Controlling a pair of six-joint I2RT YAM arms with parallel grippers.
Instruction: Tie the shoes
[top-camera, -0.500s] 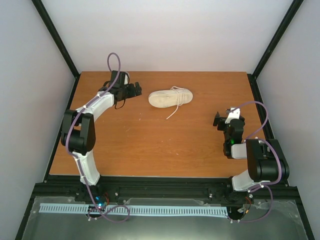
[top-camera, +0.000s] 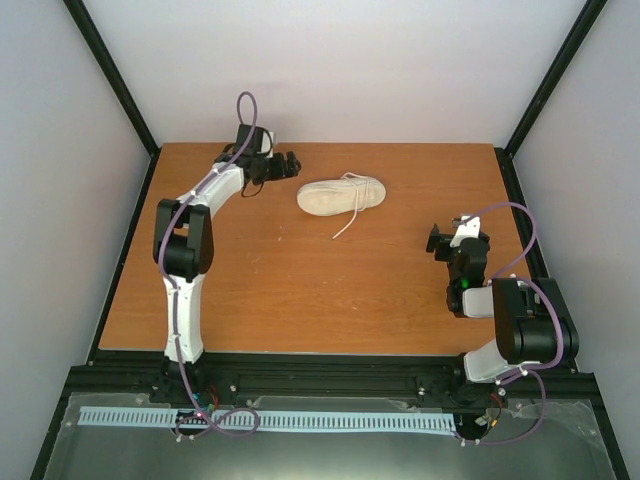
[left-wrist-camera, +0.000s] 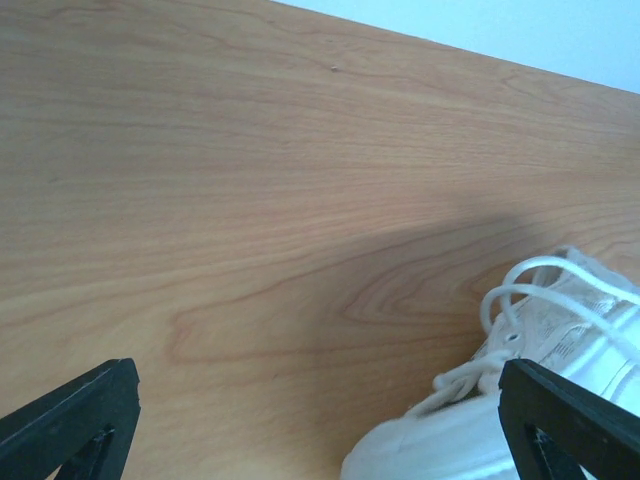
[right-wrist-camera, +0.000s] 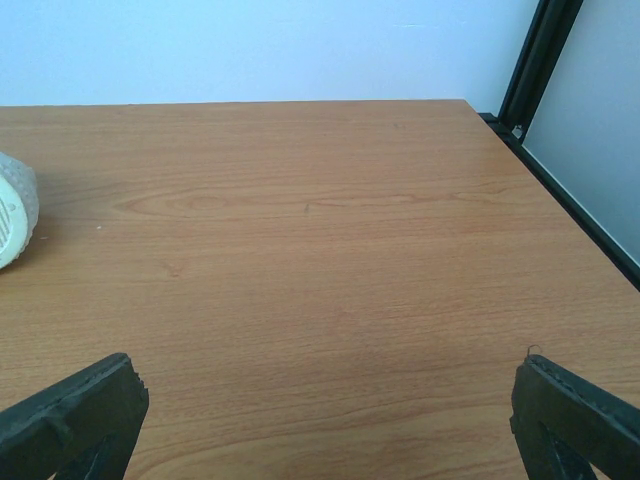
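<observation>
sneaker (top-camera: 340, 195) untied on table (top-camera: 300, 270), l fingers (top-camera: 288, 163) near.

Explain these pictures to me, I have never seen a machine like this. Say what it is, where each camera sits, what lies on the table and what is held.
The machine is two robot arms bolted at the near edge of a wooden table. Each arm ends in a gripper with two fingers.

The wide picture comes from a fixed camera above and behind the arms, so the left arm is on the left and the right arm is on the right. The other two pictures come from a camera on each wrist. The black wedges in their bottom corners are that gripper's own fingers.

One pale shoe lies toward the far side of the table, with a loose lace running out from it.

The left gripper is open and close to the shoe. The right gripper is also open, farther away, over bare wood. Nothing is held.
</observation>
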